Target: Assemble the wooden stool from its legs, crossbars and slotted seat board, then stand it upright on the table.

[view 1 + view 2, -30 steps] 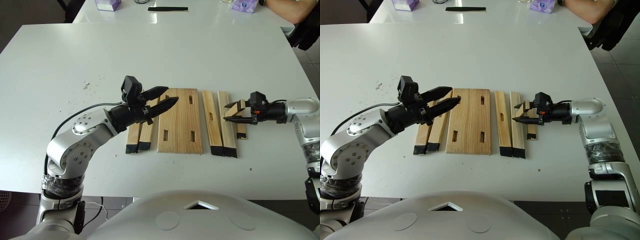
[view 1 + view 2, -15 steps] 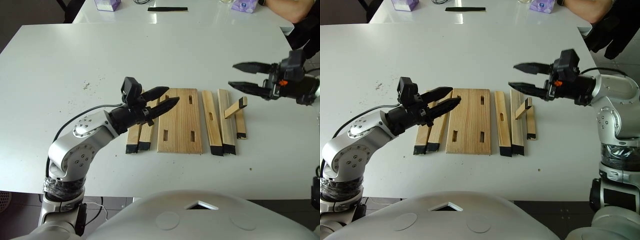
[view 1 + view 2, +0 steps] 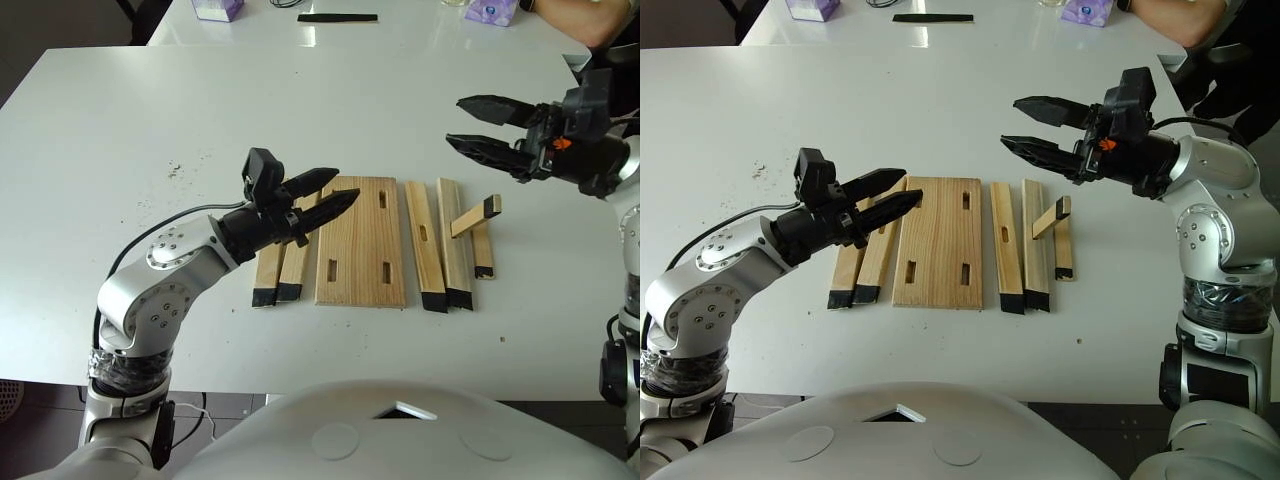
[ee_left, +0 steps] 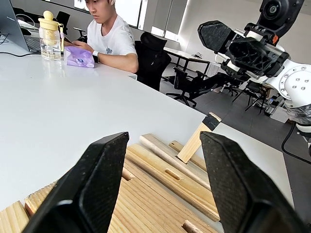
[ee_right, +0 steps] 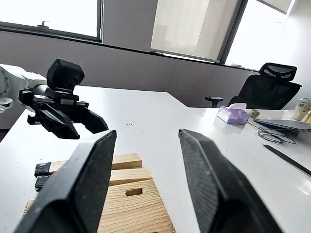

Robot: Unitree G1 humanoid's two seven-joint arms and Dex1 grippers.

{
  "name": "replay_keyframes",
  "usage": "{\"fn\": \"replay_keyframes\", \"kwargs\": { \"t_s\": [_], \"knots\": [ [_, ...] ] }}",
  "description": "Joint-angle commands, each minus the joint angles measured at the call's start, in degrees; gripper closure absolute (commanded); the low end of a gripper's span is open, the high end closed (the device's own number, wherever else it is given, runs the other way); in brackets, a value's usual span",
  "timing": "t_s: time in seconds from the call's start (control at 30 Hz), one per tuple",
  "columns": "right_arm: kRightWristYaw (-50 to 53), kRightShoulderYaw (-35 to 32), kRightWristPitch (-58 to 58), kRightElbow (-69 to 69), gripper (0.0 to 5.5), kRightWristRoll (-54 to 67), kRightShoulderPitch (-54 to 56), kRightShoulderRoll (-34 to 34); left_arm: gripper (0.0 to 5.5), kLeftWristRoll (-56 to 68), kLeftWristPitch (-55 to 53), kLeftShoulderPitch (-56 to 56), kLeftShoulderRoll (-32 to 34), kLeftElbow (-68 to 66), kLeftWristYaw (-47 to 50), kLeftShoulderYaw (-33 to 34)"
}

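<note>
Bright daylight from windows (image 5: 48, 17), glare on far table (image 3: 420, 30), soft shadows

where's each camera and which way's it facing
Eye views: on the head, facing forward and down at the seat board on the table; left gripper and right gripper show.
Left wrist: behind its open fingers, facing the right gripper.
Right wrist: behind its open fingers, facing the left gripper.
Shared: all see the seat board.
</note>
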State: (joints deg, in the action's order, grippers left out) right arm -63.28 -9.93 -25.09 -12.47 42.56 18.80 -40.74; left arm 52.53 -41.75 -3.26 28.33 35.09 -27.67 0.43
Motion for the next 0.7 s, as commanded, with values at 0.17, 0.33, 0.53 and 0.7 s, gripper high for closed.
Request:
{"fn": "replay_keyframes", "kwargs": {
  "t_s": [0.17,0.33,0.53,0.7],
  "knots": [
    [-1.3,-4.1,-2.8,1.2,3.13,4.3,-1.1,-0.5,2.78,-0.1,-0.6,-1.0,0.8,-0.8,-1.0,0.3],
    [-1.7,1.4,-0.1,6.6,3.13,-0.5,-7.4,4.0,2.78,-0.4,-1.0,-1.9,0.8,-1.3,-1.3,-0.3],
    [0.6,4.0,2.2,4.0,3.13,-2.6,-10.9,7.5,2.78,-0.1,-1.7,-3.5,1.7,-2.5,-3.1,-0.1],
    [3.1,-1.2,-1.8,-2.9,3.13,4.1,-7.2,5.2,2.78,0.2,-2.0,-3.6,1.2,-2.0,-2.6,0.1]
  ]
}}
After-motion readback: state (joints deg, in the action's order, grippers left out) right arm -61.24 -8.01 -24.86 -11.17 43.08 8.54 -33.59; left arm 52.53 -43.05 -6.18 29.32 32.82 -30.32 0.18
